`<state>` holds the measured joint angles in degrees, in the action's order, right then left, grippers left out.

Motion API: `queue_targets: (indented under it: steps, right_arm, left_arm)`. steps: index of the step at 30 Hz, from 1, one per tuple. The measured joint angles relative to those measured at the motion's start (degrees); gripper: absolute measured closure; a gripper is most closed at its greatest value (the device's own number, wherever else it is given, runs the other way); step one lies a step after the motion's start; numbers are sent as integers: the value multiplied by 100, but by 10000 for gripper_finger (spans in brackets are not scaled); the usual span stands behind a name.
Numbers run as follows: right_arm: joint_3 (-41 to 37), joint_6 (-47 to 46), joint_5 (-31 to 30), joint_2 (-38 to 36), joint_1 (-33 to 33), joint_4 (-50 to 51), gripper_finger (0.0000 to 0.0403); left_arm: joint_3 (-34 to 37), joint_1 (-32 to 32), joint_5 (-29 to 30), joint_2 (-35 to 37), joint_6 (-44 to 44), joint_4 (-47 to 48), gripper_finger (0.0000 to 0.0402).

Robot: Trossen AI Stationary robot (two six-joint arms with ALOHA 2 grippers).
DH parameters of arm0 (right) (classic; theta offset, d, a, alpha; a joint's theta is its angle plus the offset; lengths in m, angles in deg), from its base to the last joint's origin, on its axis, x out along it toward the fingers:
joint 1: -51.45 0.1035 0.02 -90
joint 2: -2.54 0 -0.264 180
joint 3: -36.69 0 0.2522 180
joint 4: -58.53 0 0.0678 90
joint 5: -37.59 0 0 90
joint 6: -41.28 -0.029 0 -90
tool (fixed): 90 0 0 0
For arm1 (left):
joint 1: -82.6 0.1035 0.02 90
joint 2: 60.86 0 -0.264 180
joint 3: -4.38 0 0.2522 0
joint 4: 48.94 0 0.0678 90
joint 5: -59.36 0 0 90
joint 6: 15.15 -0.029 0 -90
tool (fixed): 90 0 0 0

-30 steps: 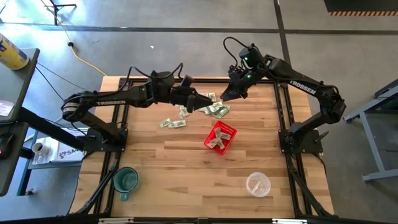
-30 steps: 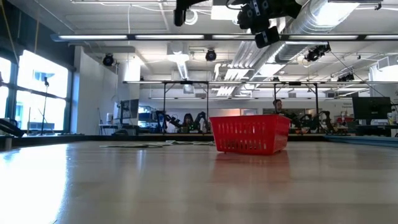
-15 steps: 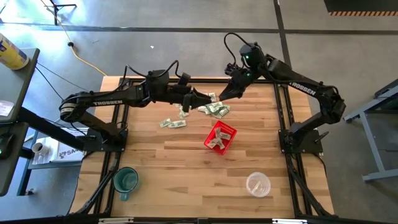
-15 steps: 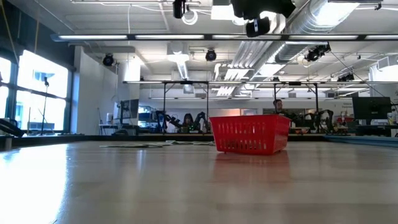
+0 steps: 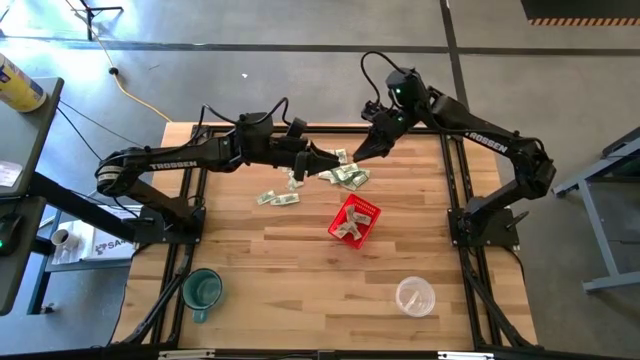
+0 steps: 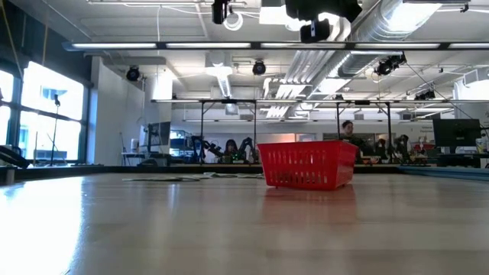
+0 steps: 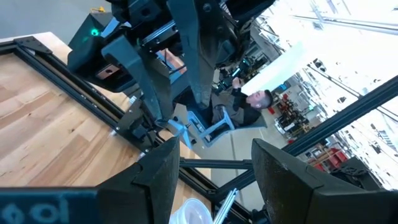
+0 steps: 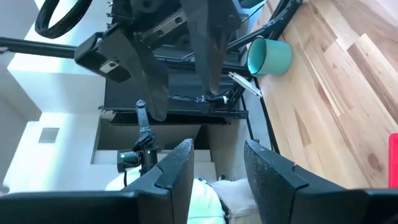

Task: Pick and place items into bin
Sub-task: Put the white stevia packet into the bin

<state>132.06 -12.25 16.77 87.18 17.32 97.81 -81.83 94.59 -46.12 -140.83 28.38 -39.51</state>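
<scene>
Landmark: red basket (image 5: 354, 221) — I see it mid-table, a few crumpled paper slips (image 5: 349, 230) inside it.

Loose paper slips: one cluster (image 5: 347, 177) just beyond the basket toward the table's far edge; a smaller group (image 5: 277, 198) off to the basket's left.

Left gripper (image 5: 325, 165): raised beside the far cluster, fingers (image 7: 163, 167) spread with nothing between them.

Right gripper (image 5: 360, 156): raised near the same cluster, facing the left one — fingers (image 8: 180, 163) parted by a narrow gap, nothing visible between them.

Green mug (image 5: 201, 291): near-left corner, well apart from the basket. Clear plastic cup (image 5: 415, 296): on the basket's near-right side.
</scene>
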Motion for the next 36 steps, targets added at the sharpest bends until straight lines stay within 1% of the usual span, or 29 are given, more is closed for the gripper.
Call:
queue_targets:
  steps: [7, 14, 21, 36]
  right_arm:
    - [0, 558, 580, 0, 4, -131, 269]
    - [0, 556, 1053, 0, 4, -632, 270]
    - [0, 558, 1522, 0, 5, -732, 270]
    - [0, 719, 1563, 2, 4, -743, 270]
  left_arm:
    - [0, 0, 2, 0, 0, 1, 170]
    - [0, 0, 2, 0, -145, 25, 170]
    - [0, 0, 4, 0, -153, 25, 170]
    - [0, 0, 8, 0, -190, 25, 170]
